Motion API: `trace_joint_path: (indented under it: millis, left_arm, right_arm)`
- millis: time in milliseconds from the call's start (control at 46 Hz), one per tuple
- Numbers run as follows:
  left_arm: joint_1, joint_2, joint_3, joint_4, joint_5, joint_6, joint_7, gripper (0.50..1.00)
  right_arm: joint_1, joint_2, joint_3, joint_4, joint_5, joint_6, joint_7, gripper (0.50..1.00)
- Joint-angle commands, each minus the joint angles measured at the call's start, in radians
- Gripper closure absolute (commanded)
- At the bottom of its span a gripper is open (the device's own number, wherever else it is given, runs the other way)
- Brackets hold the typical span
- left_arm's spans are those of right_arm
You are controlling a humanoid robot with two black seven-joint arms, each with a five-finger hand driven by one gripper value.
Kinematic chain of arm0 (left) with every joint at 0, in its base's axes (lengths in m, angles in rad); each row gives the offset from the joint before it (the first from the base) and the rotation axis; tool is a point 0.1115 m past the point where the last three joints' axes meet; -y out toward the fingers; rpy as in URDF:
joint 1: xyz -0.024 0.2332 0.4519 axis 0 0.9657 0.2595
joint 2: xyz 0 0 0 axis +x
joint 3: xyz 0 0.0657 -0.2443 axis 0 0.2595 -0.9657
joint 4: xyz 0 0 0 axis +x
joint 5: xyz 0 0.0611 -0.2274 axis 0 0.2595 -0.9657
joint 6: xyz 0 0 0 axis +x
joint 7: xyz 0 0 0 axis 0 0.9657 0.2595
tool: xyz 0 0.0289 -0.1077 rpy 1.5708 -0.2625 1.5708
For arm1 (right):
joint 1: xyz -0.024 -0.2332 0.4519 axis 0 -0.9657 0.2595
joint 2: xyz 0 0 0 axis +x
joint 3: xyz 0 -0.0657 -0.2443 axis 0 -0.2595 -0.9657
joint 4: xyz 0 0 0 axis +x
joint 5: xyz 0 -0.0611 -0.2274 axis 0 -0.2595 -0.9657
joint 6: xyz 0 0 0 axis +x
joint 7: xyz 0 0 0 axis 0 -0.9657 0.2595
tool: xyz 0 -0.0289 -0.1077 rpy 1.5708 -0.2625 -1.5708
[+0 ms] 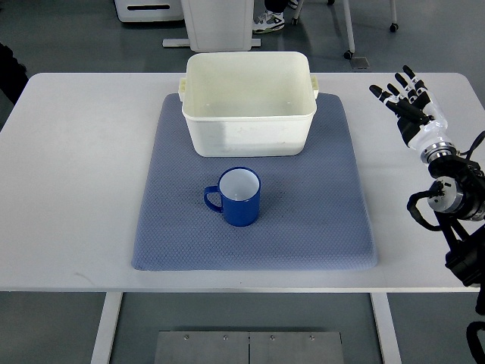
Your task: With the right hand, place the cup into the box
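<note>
A blue cup (239, 197) with a white inside stands upright on the blue-grey mat (318, 220), its handle pointing left. Behind it on the mat sits the cream plastic box (248, 129), which has nothing in it. My right hand (409, 102) hovers over the table's right side, well to the right of cup and box, with its fingers spread and holding nothing. Its arm comes in from the right edge lower down. The left arm does not show.
The white table (76, 189) carries the mat at its middle. Beyond the far edge stand a white pedestal (220, 23), chair legs with castors and a person's shoe (267, 21).
</note>
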Motion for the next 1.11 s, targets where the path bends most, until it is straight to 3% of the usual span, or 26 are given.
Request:
trace_joint_path:
  millis: [0,1087]
  left_arm:
    - [0.000,0.000,-0.001,0.000,0.001,-0.002,0.000,0.500]
    - [0.012,0.000,-0.001,0.000,-0.001,0.000,0.000,0.500]
  right_arm:
    - [0.000,-0.002,0.000,0.001,0.000,0.000,0.000,0.519]
    - [0.005,-0.012,-0.005,0.001,0.000,0.011,0.009,0.500]
